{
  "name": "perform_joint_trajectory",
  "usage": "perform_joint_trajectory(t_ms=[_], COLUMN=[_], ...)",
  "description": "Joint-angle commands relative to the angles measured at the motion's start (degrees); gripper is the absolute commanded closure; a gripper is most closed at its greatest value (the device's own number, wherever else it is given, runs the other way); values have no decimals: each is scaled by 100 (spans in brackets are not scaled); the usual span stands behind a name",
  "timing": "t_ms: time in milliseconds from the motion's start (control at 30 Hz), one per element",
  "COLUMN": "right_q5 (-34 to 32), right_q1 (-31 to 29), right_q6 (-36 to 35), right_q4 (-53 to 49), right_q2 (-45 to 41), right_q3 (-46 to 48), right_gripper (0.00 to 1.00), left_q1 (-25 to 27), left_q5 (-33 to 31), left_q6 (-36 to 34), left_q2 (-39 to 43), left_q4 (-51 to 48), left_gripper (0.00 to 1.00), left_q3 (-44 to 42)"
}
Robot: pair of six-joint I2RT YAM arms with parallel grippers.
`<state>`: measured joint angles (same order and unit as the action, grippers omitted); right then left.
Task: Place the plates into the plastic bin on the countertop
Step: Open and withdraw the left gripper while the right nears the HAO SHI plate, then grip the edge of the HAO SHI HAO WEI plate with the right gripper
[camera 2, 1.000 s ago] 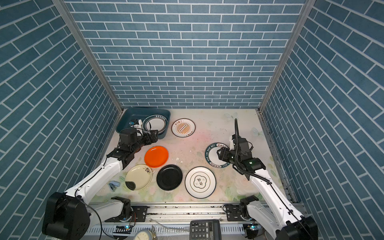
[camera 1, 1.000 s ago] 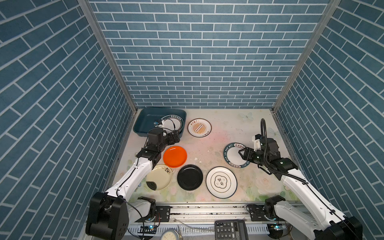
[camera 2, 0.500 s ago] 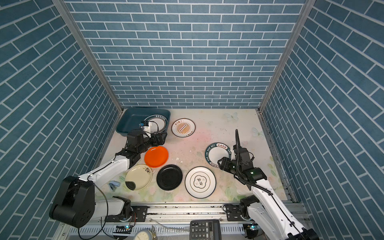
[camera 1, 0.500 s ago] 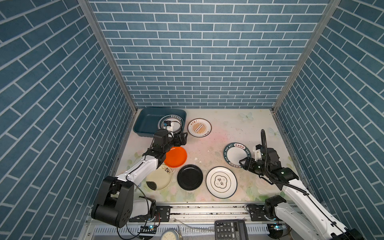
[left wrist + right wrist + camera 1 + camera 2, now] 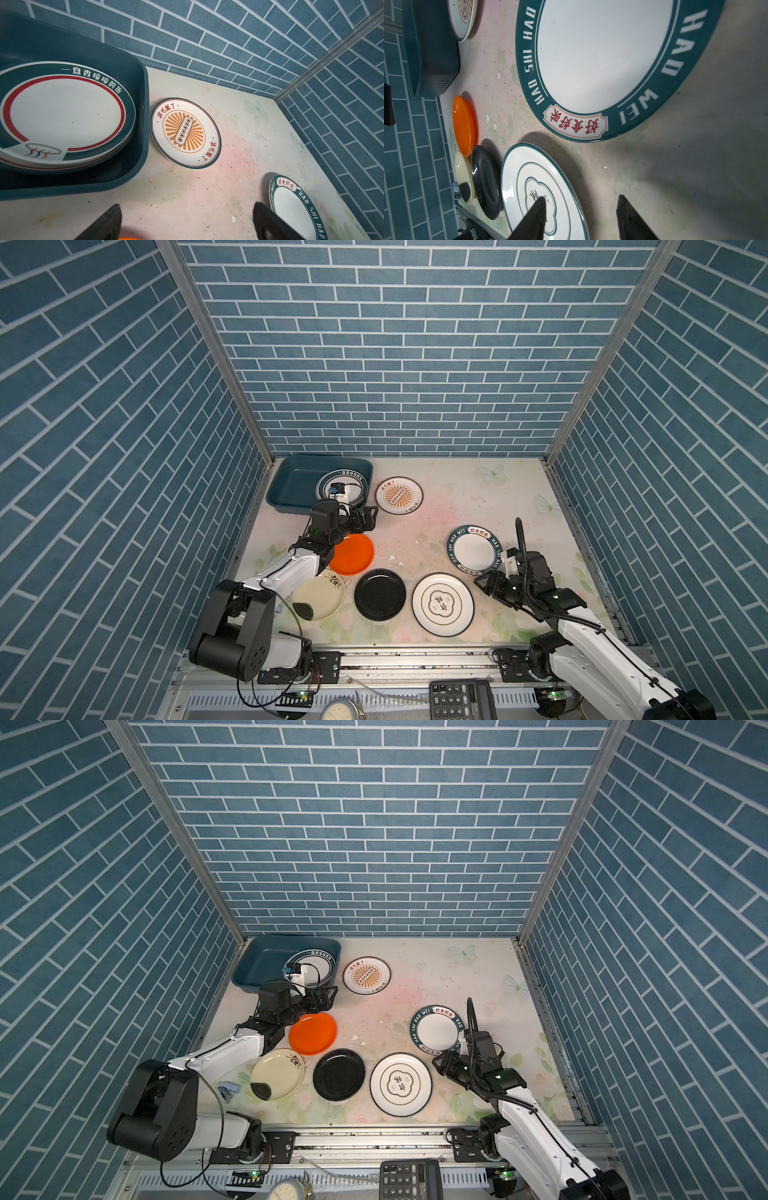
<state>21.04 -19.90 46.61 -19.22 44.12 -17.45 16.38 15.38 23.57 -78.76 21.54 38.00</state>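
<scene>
The teal plastic bin point(image 5: 299, 485) stands at the back left of the countertop point(image 5: 457, 506) and holds stacked teal-rimmed plates point(image 5: 62, 112). Outside it lie a sunburst plate point(image 5: 399, 495), a lettered teal-rimmed plate point(image 5: 473, 549), a white plate with a clover outline point(image 5: 442, 603), a black plate point(image 5: 379, 594), an orange plate point(image 5: 352, 553) and a cream plate point(image 5: 318, 599). My left gripper point(image 5: 368, 518) is open and empty beyond the orange plate's far edge, just in front of the bin. My right gripper point(image 5: 581, 198) is open and low, near the clover plate's right rim, with nothing between its fingers.
A grey metal rail point(image 5: 415, 655) runs along the front edge, with a calculator point(image 5: 461, 699) and a white dial disc point(image 5: 340, 711) below it. A small blue object point(image 5: 226, 1090) lies by the cream plate. Brick walls close in the back and both sides.
My right gripper has moved from the lettered plate toward the front, down near the clover plate's right rim. My left gripper has shifted slightly right and forward from the bin, staying open.
</scene>
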Motion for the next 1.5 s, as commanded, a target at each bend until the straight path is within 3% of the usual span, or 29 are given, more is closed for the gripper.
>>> perform_joint_trajectory(t_ms=[0,533,933,1267,1467], right_q5=[50,-603,-1386,-1942,-1956], right_q1=[17,17,13,17,15], right_q6=[379,1615,1944,2102,2083], right_q4=[470,2673,2506,2005,2267], right_q2=[-6,623,846,779,1006], right_q3=[154,1039,1025,855,799], right_gripper=[45,49,55,68,76], left_q1=[41,67,67,67,67], left_q5=[71,7,-135,-167,-171], left_q6=[38,25,-71,-96,-81], left_q2=[-22,1,104,141,142], left_q4=[153,116,6,-89,-157], left_gripper=[0,0,1,0,0], left_q3=[32,45,39,81,115])
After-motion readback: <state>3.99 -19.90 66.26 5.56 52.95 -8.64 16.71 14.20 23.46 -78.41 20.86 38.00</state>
